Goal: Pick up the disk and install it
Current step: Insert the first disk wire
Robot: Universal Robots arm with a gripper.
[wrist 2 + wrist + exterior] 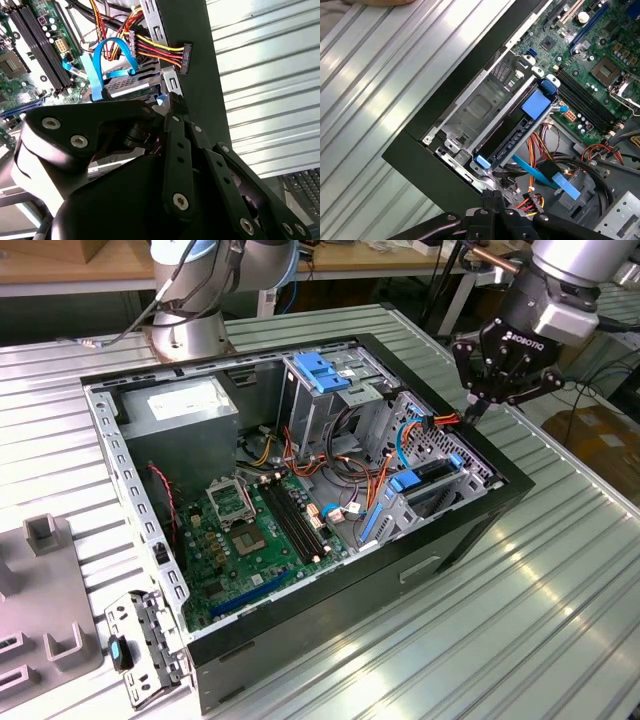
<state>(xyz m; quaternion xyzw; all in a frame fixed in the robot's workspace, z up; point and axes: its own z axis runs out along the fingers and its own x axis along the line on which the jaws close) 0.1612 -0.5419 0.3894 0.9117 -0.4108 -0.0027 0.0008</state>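
One disk [517, 132] sits on edge in the computer case's [330, 630] corner bay, held by its blue rails, with the end effector [477, 405] just above, pinched narrow and empty, seemingly as a pushing tip.
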